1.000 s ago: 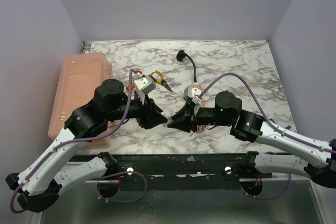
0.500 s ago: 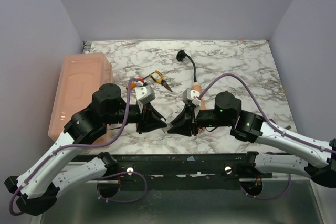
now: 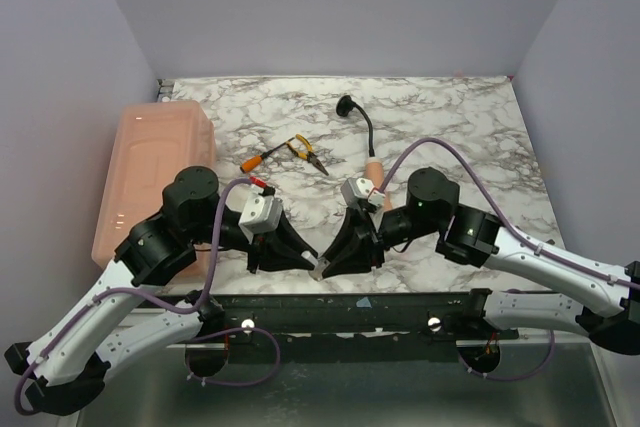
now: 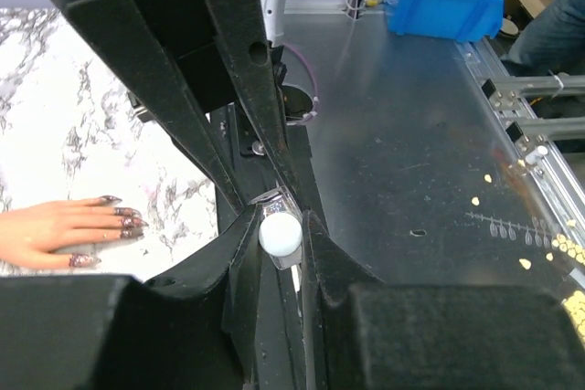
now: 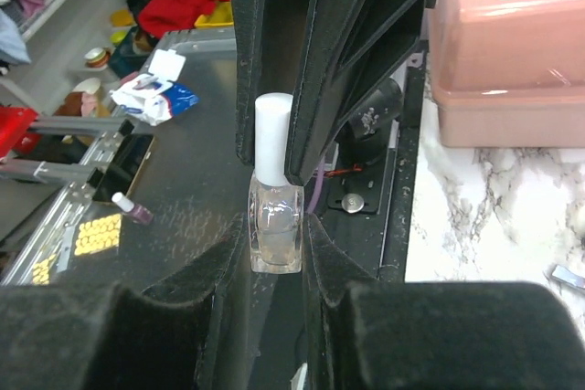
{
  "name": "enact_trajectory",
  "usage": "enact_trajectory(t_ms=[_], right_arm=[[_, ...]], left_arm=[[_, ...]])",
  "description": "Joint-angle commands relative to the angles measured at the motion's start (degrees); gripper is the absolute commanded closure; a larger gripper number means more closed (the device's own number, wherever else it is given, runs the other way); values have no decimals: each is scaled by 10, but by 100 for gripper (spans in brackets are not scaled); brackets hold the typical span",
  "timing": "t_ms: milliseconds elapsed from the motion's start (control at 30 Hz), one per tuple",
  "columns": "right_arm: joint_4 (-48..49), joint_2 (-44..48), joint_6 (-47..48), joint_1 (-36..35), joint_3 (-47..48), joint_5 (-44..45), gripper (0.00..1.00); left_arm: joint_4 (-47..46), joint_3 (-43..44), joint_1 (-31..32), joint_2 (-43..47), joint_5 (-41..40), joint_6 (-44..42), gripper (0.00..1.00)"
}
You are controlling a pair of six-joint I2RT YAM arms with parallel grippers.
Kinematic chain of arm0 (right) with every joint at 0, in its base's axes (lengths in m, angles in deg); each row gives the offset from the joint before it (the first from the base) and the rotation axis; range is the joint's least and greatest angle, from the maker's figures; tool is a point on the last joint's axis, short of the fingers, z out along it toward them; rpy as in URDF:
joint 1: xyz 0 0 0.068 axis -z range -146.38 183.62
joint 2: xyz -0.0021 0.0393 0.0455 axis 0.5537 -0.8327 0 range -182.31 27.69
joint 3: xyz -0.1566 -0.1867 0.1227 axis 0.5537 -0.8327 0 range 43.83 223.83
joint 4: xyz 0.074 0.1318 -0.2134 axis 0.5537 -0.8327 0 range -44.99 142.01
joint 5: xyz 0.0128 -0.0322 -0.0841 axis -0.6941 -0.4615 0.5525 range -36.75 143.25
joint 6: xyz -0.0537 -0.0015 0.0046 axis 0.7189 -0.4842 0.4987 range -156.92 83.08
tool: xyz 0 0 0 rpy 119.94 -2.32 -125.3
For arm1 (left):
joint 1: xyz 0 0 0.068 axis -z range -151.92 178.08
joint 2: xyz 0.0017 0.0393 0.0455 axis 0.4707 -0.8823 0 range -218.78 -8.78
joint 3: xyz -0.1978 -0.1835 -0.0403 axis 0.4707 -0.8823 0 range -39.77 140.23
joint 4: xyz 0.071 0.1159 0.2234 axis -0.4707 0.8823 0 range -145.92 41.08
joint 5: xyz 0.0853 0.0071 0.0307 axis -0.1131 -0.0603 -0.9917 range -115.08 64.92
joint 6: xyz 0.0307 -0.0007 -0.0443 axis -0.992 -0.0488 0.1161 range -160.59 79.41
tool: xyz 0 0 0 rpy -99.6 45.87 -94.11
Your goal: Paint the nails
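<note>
A clear nail polish bottle point(image 5: 275, 230) with a white cap point(image 5: 272, 134) hangs over the table's near edge, with my right gripper point(image 5: 277, 239) shut on its glass body. From the opposite side my left gripper point(image 4: 280, 226) is shut on the white cap point(image 4: 280, 233). In the top view the two grippers meet tip to tip, left gripper point(image 3: 308, 259) and right gripper point(image 3: 336, 261). The flesh-coloured mannequin hand point(image 4: 55, 233) lies flat on the marble, and its dark nails point(image 4: 123, 218) point towards the grippers. From above only its wrist stub point(image 3: 373, 167) shows behind the right wrist.
A pink lidded bin point(image 3: 150, 172) stands at the left of the marble table point(image 3: 450, 127). Yellow-handled pliers point(image 3: 303, 151), an orange screwdriver point(image 3: 262, 158) and a black gooseneck piece point(image 3: 358, 119) lie further back. The dark metal rail point(image 3: 330, 309) runs just below the grippers.
Both grippers, with the bottle between them, have moved back towards the table's near edge. The left jaws have closed on the white cap.
</note>
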Motion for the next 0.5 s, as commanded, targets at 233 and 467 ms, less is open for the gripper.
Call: enact_trajectory(t_ms=[233, 467], right_arm=[[-42, -2, 30, -1, 52, -74, 100], [-86, -5, 56, -1, 65, -17, 100]], left_arm=[[33, -9, 2, 36, -10, -12, 30], [23, -3, 2, 77, -141, 62, 23]])
